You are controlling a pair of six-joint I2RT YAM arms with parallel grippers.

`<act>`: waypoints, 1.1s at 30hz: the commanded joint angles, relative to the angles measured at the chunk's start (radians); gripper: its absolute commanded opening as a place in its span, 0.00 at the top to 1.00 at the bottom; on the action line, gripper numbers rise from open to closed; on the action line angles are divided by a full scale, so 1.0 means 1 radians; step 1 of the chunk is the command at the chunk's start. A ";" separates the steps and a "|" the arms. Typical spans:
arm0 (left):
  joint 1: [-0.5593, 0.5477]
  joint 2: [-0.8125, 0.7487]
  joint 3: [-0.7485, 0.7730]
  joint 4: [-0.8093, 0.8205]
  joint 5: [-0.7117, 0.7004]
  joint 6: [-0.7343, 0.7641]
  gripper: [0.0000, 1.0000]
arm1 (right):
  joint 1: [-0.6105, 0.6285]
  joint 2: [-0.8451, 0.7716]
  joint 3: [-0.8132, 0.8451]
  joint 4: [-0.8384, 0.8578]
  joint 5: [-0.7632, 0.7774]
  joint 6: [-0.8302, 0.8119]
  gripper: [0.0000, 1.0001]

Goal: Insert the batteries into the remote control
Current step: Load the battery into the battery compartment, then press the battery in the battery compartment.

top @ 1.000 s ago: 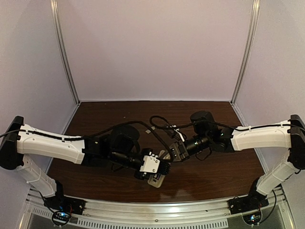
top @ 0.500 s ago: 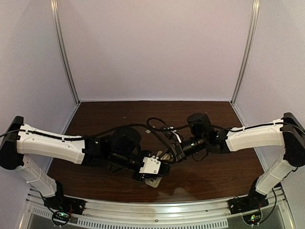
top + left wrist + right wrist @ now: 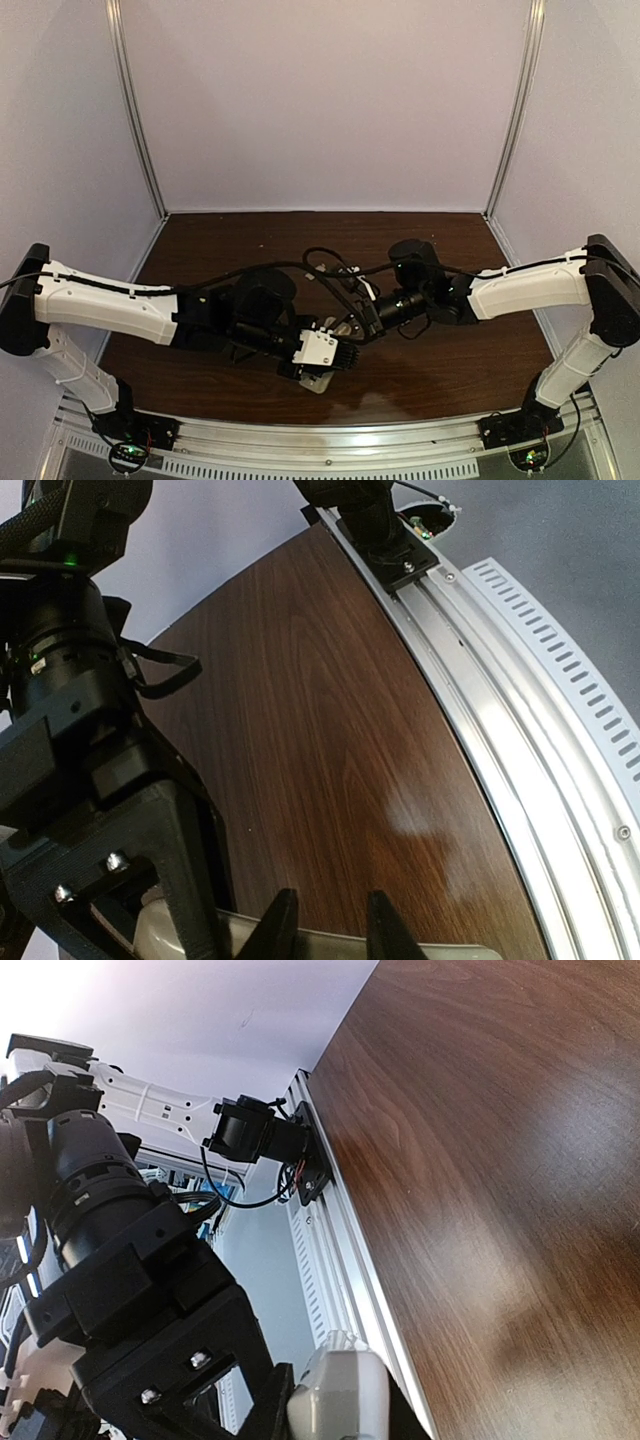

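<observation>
Both wrist views show remote control [image 3: 330,948] [image 3: 340,1398]

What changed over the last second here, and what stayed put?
The right arm swung leftward, bringing the right end effector, shut on the remote control, closer to the left end effector. The left fingers now stand slightly apart over the remote control. The left arm barely moved.
</observation>
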 commanded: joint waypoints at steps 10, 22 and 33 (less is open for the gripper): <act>0.011 -0.116 -0.068 0.017 -0.068 0.039 0.72 | 0.022 0.009 0.000 0.018 -0.057 -0.015 1.00; 0.012 -0.155 -0.079 -0.061 -0.028 0.067 0.77 | 0.022 0.016 0.024 -0.017 -0.049 -0.022 1.00; 0.010 -0.095 -0.047 -0.069 -0.037 0.074 0.80 | 0.022 0.013 0.027 -0.022 -0.052 -0.021 1.00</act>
